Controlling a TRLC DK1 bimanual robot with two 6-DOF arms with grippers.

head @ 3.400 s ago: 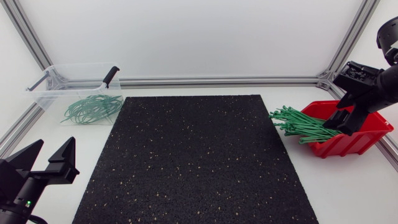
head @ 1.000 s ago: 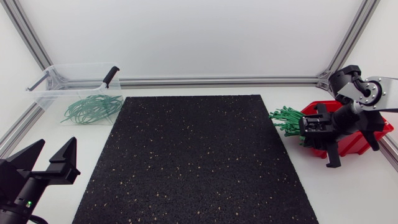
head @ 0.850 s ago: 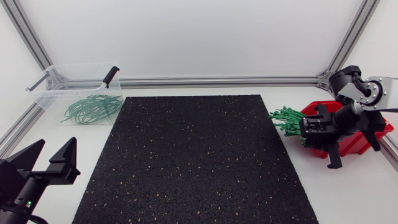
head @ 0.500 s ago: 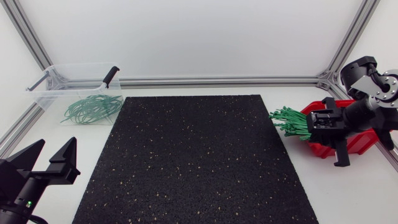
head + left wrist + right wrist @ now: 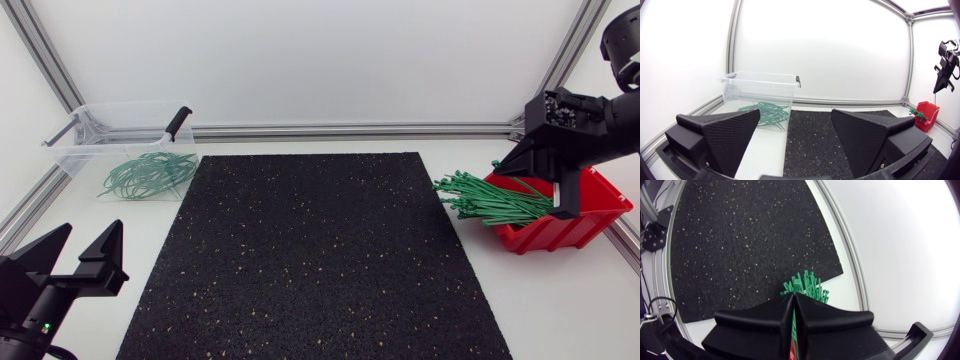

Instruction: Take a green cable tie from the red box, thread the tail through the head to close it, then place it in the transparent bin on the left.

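The red box [image 5: 575, 225] stands at the table's right edge, and a bundle of green cable ties [image 5: 490, 200] spills over its left side towards the mat. My right gripper [image 5: 505, 170] hangs above the box, shut on a green cable tie whose short end [image 5: 495, 164] shows at the fingertips. The right wrist view shows a green sliver between the pressed fingers [image 5: 792, 297], with the bundle's heads [image 5: 805, 285] below them. At the near left my left gripper [image 5: 85, 240] is open and empty. The transparent bin [image 5: 90, 125] at the far left holds closed ties [image 5: 150, 172].
A black speckled mat [image 5: 310, 250] covers the middle of the table. Aluminium frame rails [image 5: 350, 130] run along the back and side edges. The bin has a black latch [image 5: 177, 122] on its right end.
My right gripper has risen from the front of the red box to above it, lifting a tie with it. The left arm has not moved.
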